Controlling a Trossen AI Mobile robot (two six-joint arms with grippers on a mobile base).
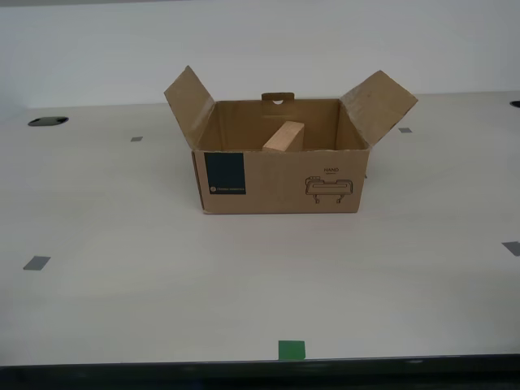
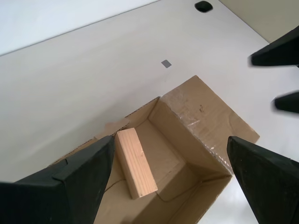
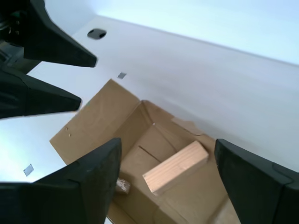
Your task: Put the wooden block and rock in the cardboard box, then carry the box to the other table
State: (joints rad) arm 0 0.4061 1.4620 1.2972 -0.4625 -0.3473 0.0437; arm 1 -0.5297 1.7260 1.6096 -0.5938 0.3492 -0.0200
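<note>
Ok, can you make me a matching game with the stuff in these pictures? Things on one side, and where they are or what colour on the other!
Things:
1. wooden block
2. rock
3. box label
4. tape square

Clues:
A. bright green, at the table's near edge
B. dark teal, on the box's front
C. pale tan, leaning inside the box
D. brownish, low in the box, half hidden behind my first pincer

Pairs: 1-C, 2-D, 3-B, 4-A
</note>
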